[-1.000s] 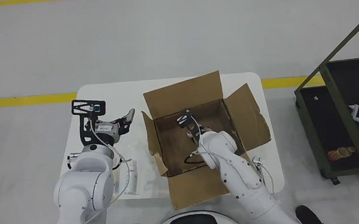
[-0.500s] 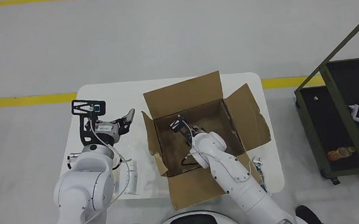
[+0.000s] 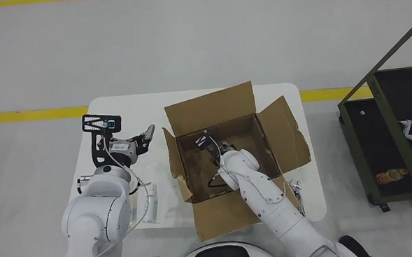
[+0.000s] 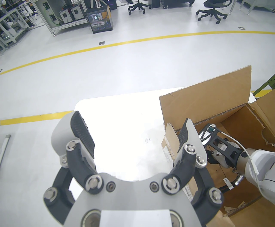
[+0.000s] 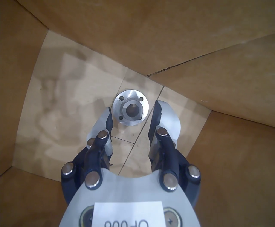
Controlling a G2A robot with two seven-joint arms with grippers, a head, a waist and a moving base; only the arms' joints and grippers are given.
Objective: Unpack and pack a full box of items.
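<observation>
An open cardboard box [image 3: 208,107] stands on the white table [image 3: 121,112]. My right arm goes down into it, its wrist [image 3: 210,142] near the box's far left inner corner. On the box floor [image 5: 64,96] lies a round metal flange [image 5: 131,110] with bolt holes. My right gripper [image 5: 133,109] is open just above it, a finger on each side, apart from it. My left gripper [image 4: 131,119] is open and holds nothing; it hovers over the table left of the box [image 4: 206,101], and the top view has this gripper [image 3: 145,136] beside the box's left flap.
A green cart [image 3: 387,119] with a few small items stands to the right of the table. Small white parts [image 3: 151,208] lie at the table's near left. A small metal part [image 3: 295,190] lies near the table's right edge. The box walls stand close around my right gripper.
My right arm has shifted a little to the left inside the box, mostly in the first half second. The left arm has kept still.
</observation>
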